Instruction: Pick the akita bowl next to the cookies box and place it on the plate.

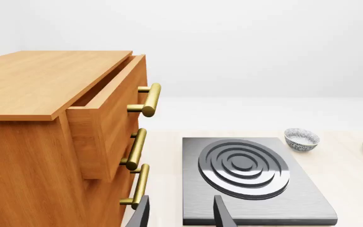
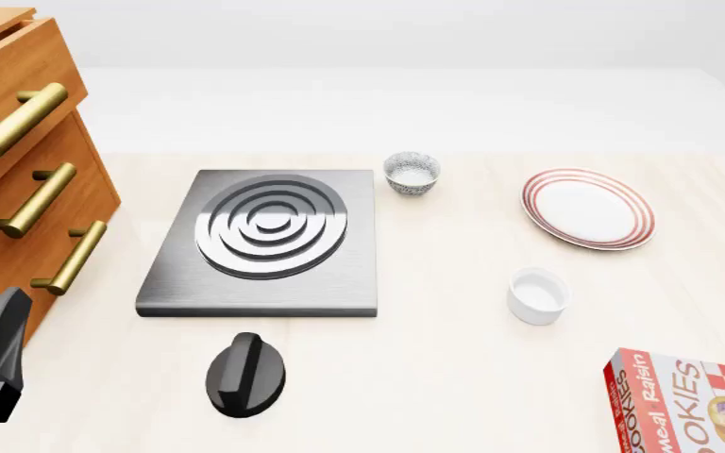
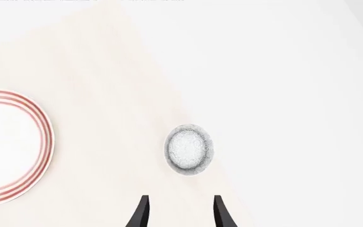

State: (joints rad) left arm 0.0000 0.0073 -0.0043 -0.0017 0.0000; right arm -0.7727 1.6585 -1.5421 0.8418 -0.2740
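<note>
Right end effector (image 3: 179, 213) spread, above akita bowl (image 3: 188, 149) | left end effector (image 1: 180, 215) spread, facing stove (image 1: 251, 182)

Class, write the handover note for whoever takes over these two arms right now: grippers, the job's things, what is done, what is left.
Left gripper: open, empty.
Right gripper: open, empty, pointed at a grey-and-white speckled bowl at the table edge, apart from the red-ringed white plate.
The front view shows a similar speckled bowl beside the black hob, far from the red-edged cookies box; I cannot tell whether it is the same bowl.
Done: nothing; the plate is bare.
Left: confirm which bowl is nearest the box, grasp it, set it on the plate.
</note>
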